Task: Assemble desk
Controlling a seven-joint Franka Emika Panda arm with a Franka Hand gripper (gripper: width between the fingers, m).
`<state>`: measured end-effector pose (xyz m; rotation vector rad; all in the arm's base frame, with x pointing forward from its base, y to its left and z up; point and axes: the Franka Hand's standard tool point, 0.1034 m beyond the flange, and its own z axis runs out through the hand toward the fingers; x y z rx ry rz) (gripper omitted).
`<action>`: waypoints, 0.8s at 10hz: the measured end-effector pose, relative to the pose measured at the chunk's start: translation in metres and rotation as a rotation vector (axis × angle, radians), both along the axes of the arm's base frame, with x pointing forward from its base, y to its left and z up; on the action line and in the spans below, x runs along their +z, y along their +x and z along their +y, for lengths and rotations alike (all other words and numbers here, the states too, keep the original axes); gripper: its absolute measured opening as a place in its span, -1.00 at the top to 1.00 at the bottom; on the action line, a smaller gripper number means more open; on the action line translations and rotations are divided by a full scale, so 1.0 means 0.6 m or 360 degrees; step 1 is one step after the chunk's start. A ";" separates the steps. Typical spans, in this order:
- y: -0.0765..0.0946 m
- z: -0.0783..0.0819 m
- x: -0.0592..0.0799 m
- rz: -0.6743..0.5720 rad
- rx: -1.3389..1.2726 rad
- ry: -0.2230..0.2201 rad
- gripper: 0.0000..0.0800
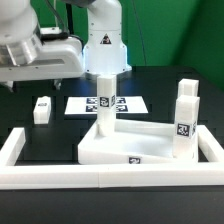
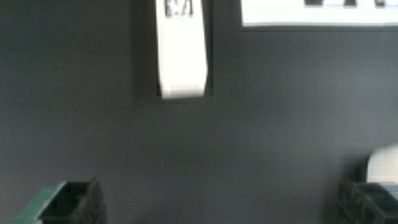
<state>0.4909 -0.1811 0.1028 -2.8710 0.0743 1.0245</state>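
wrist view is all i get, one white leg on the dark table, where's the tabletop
Observer: The tabletop lies flat inside the border wall, mostly outside your frame.
Operator: any legs on it
Observer: One upright leg stands at its far corner, on the exterior view's left; I cannot tell if it is joined.
Operator: other legs
Observer: Two more legs stand upright at the tabletop's edge on the exterior view's right.
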 end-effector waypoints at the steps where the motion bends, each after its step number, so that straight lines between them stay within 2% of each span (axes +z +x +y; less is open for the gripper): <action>1: 0.003 -0.001 -0.005 0.0061 0.0004 0.0000 -0.62; 2: -0.007 -0.003 -0.011 0.0162 0.0005 0.0011 -0.62; 4: -0.035 -0.020 -0.052 0.0247 0.0001 0.0030 -0.62; 8: -0.032 -0.022 -0.052 0.0231 -0.0001 0.0021 -0.62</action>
